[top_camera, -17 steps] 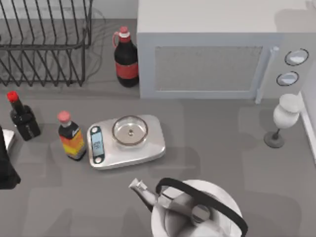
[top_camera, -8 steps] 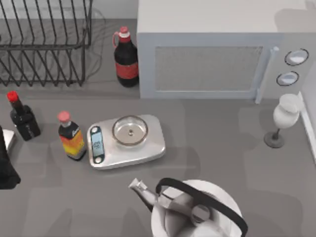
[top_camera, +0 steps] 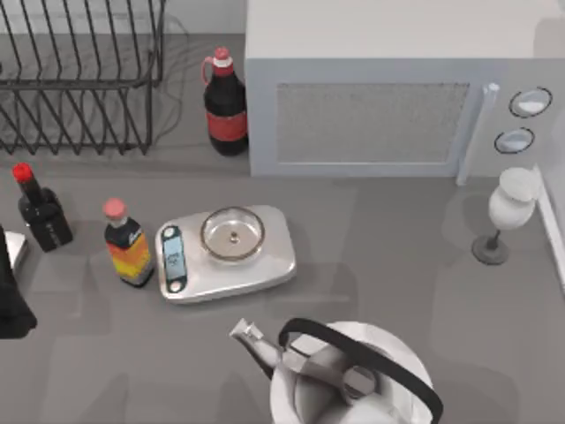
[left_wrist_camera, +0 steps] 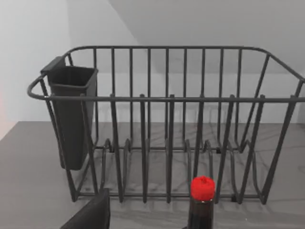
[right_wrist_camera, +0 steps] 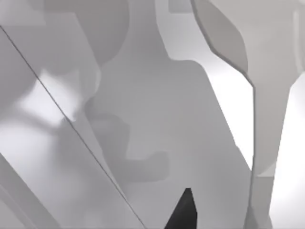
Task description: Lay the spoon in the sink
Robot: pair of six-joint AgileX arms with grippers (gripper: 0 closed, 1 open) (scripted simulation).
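Grey tabletop (top_camera: 388, 256) seen from above: kettle (top_camera: 353, 375) cut off at the near edge, kitchen scale (top_camera: 225, 252) behind it, two sauce bottles (top_camera: 128, 243) to its left. Left arm (top_camera: 11, 291) cropped at the left edge; pincer state impossible to tell. Dish rack (left_wrist_camera: 167, 124) partly out of frame at far left, cola bottle (top_camera: 225, 102) and microwave (top_camera: 388, 88) alongside. Right wrist view: blurred pale shapes, a dark finger tip (right_wrist_camera: 183, 212), hard to make out
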